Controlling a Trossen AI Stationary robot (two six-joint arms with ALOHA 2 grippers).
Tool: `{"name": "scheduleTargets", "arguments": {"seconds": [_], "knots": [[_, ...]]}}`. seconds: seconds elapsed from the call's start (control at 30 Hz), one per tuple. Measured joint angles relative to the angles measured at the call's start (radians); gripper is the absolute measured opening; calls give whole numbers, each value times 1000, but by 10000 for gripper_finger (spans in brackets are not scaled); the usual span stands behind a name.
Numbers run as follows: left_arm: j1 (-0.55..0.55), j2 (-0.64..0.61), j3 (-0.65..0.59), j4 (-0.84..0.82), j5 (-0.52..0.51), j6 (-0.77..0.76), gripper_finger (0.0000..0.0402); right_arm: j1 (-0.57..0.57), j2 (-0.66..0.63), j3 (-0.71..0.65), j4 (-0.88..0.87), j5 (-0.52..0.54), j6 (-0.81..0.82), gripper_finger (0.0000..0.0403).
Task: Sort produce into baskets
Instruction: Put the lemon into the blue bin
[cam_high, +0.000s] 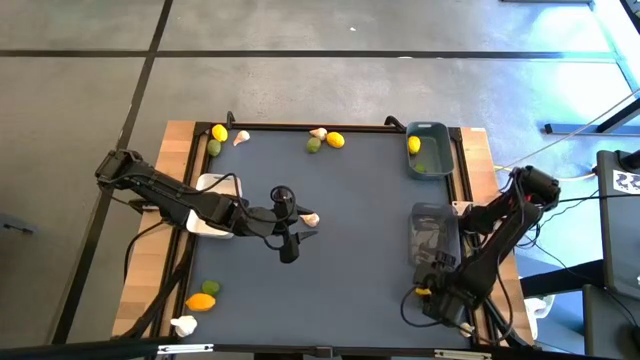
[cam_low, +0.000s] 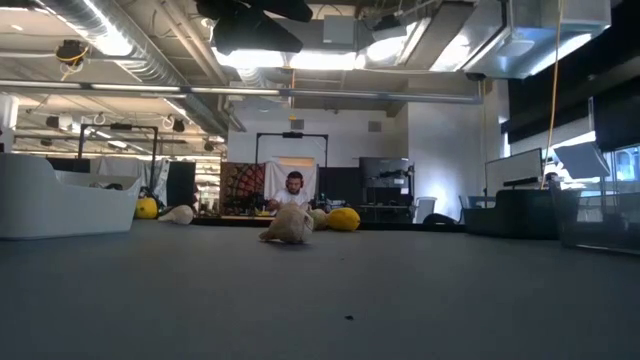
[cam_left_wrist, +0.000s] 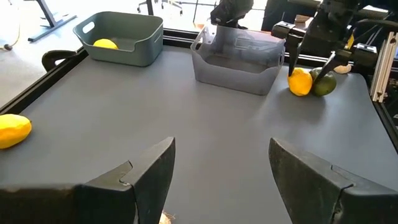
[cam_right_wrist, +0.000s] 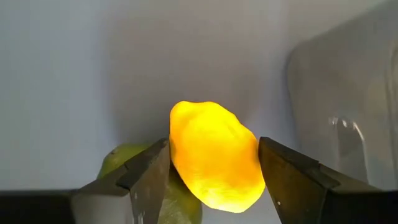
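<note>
My right gripper (cam_right_wrist: 214, 155) hangs open near the table's near right corner (cam_high: 430, 290), fingers pointing down. They stand on either side of a lemon (cam_right_wrist: 214, 158) that lies on the mat, with a lime (cam_right_wrist: 127, 165) beside it. Next to them stands the dark grey basket (cam_high: 435, 235). My left gripper (cam_left_wrist: 221, 155) is open over the middle of the table (cam_high: 298, 225), with nothing between its fingers. A garlic bulb (cam_high: 311, 218) lies on the mat just by it. The blue-grey basket (cam_high: 430, 150) holds a lemon (cam_high: 414, 145). The white basket (cam_high: 213, 195) lies partly under my left arm.
Along the far edge lie a lemon (cam_high: 219, 132), a lime (cam_high: 213, 148) and a garlic bulb (cam_high: 241, 137), then a garlic bulb (cam_high: 318, 132), a lime (cam_high: 313, 145) and a lemon (cam_high: 336, 140). A lemon (cam_high: 201, 301), a lime (cam_high: 209, 287) and a garlic bulb (cam_high: 184, 324) lie near left.
</note>
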Motion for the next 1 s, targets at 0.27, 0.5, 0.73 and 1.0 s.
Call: {"name": "scheduleTargets", "arguments": {"seconds": [0.27,0.5,0.73,1.0], "knots": [[0,0,0,0,0,0,255,-1,25,2,0,-4,-66,243],[0,0,0,0,0,2,255,-1,30,2,-12,-9,-67,243],[0,0,0,0,0,2,255,-1,56,2,-19,-21,-67,215],[0,0,0,0,0,11,255,0,57,2,-18,-6,-70,147]]}}
